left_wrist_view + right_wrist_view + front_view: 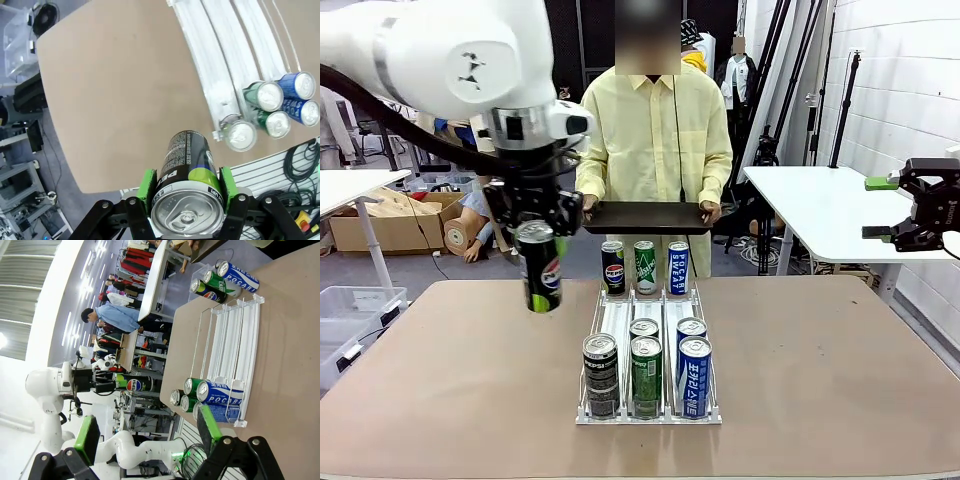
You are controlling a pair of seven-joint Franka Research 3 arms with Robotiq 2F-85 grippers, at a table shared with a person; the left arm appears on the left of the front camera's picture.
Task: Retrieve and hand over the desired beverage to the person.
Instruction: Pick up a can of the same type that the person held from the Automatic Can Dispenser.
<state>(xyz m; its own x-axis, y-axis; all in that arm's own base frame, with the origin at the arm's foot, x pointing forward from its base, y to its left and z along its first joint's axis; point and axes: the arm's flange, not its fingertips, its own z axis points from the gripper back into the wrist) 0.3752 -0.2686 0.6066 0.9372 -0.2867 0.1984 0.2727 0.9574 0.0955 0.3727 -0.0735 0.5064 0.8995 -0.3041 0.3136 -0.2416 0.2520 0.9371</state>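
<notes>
Since left pincer clamps Pepsi can near rim, hanging clear above table, you can carry it to tray held by person beyond pincer; right pincer idle, jaws spread.

1. Table: brown matte top with rounded corners, seen from the 6 o'clock edge.
2. Rack: clear, three lanes, flat at the table's centre, running 12 to 6 o'clock.
3. Far cans, upright in a row at the rack's 12 o'clock end; whether in the lanes or just past them cannot be told: black Pepsi can, green can, blue Pocari Sweat can.
4. Rack contents, 6 o'clock end: one black can, two green cans, two blue cans.
</notes>
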